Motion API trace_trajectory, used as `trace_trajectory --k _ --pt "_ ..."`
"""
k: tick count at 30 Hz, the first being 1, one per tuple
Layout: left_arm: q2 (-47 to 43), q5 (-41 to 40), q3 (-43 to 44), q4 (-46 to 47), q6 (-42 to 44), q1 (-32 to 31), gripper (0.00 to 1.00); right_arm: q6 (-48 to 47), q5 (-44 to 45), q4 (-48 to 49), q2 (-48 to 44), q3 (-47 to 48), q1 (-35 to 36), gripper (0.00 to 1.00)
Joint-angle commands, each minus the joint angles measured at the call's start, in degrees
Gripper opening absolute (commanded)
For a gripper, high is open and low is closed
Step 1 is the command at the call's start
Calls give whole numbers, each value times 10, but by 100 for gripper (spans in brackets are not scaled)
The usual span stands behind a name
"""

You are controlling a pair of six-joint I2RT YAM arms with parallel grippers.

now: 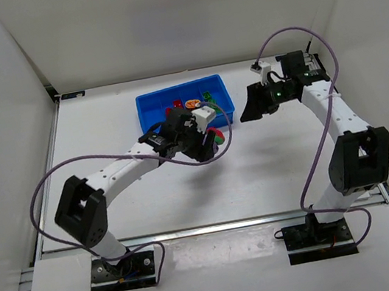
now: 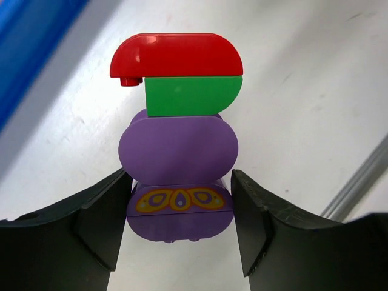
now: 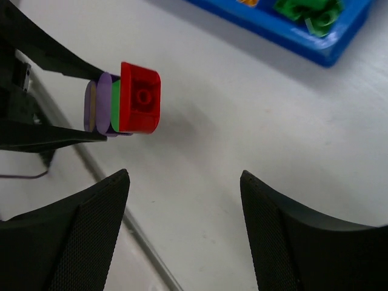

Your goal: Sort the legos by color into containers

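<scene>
We see the left gripper [image 2: 180, 185] closed on a stack [image 2: 179, 130] of four bricks joined end to end. In the left wrist view its fingers [image 2: 103, 224] press both sides of the lowest piece, a purple brick with a yellow butterfly print [image 2: 180, 206]. Above it in the frame come a purple oval [image 2: 177, 151], a green brick [image 2: 193, 95] and, at the top, a red brick [image 2: 176, 54].

In the top view the stack sits near the centre of the frame, just below the right half of the blue tray [image 1: 150, 112] and apart from it. Its red and green end and some of the purple show past the gripper. The shadow on the white table [image 1: 280, 168] under it suggests it is held off the surface, though we cannot be sure.

The right gripper [image 3: 185, 182] stands wide open with nothing between its fingers. In the top view it is just right of the tray, facing left. Its own camera has the stack at the upper left, red end toward the lens, and the tray's corner at the upper right. That corner holds green bricks [image 3: 303, 12]. An orange piece [image 1: 191, 103] lies in a compartment to their left.
</scene>
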Motion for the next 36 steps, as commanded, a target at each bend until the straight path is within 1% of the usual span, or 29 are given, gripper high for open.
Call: trace_trajectory --k 1,4,5,6,8,13,18,27,36 --pt "-57 39 -13 69 18 -2 21 61 -115 -3 11 -20 -2 78" --pt "-67 42 -13 69 20 -7 21 96 -168 14 23 -29 0 79" --pt "-71 41 -15 70 35 -10 21 103 -189 27 26 -29 0 79" --pt "-73 40 -16 71 37 -12 21 133 -199 32 32 -28 0 79" --pt "-75 39 -18 72 38 -16 21 148 -231 48 40 -25 0 79" --pt "-78 33 -19 76 48 -28 21 182 -276 69 59 -7 0 79" --pt "-79 29 -20 83 52 -34 20 183 -270 61 71 2 4 79" --pt "-74 23 -10 90 61 -37 20 143 -258 28 74 -11 25 77" --pt "-74 12 -3 97 61 -39 20 139 -249 31 86 -16 29 75"
